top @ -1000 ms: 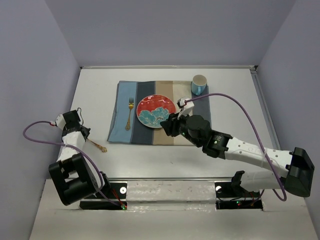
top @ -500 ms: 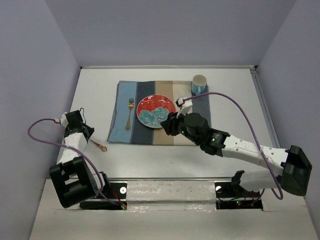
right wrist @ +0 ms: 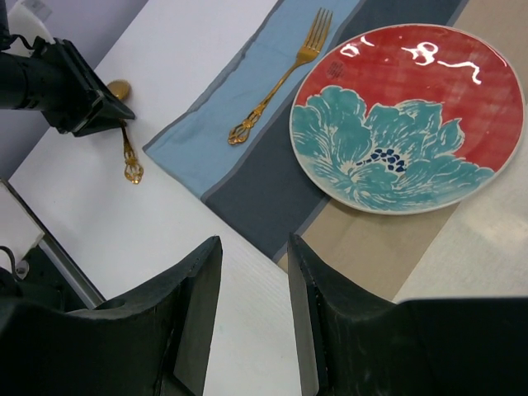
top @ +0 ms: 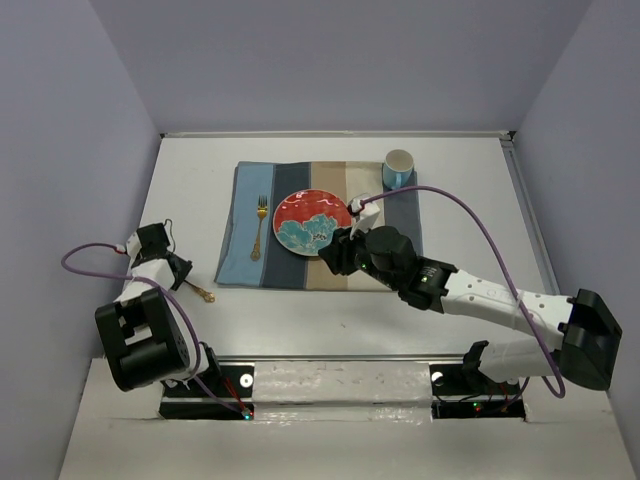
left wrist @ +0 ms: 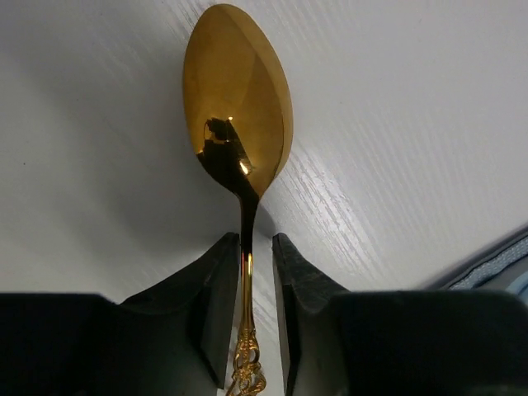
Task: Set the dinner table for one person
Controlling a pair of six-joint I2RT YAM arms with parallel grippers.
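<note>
Your left gripper straddles the handle of the gold spoon, jaws parted, not pinching; its wrist view cuts off the handle's end. The spoon lies on the dinner table beside the placemat. Your right gripper gapes empty.

Table: far edge & right edge bare, wide room to pass at right. Middle taken by placemat w/ fork, plate & cup. Right arm lies across near-right part, cable arching above; right gripper beside plate. Nr left edge, spoon & left gripper fill strip btw placemat & edge.
</note>
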